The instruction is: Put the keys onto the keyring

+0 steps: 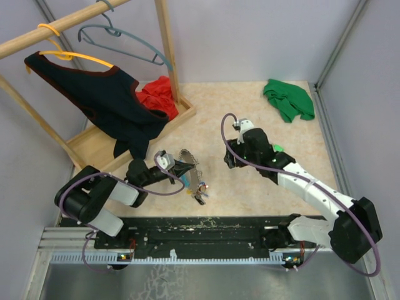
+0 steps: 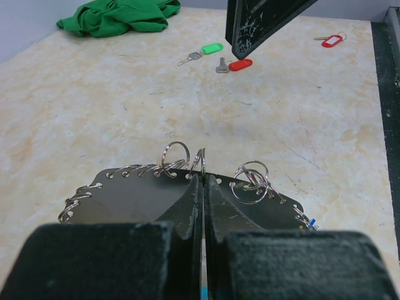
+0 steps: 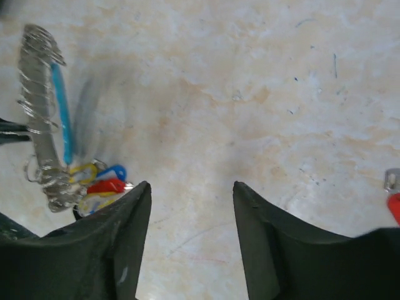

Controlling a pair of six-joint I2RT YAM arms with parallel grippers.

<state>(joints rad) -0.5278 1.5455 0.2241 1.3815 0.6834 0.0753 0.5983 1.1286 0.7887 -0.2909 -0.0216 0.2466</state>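
My left gripper [image 2: 204,178] is shut on the keyring [image 2: 144,194], a dark band laced with silvery wire coils and small split rings, held just above the table. From above, the keyring [image 1: 189,164] stands left of centre with its coloured tags [image 1: 201,190] hanging below. In the left wrist view a green-headed key [image 2: 209,49] and a red-headed key [image 2: 237,64] lie apart on the table beyond it, near one finger [image 2: 262,25] of my right gripper. My right gripper [image 3: 192,187] is open and empty, right of the keyring [image 3: 44,125] and its tags [image 3: 103,181]. A red key head [image 3: 395,206] shows at the frame's right edge.
Another key with a red tag [image 2: 331,41] lies farther right. A green cloth [image 1: 287,100] sits at the back right. A wooden clothes rack [image 1: 169,56] with hangers, a black vest [image 1: 106,103] and a red cloth [image 1: 159,97] fills the back left.
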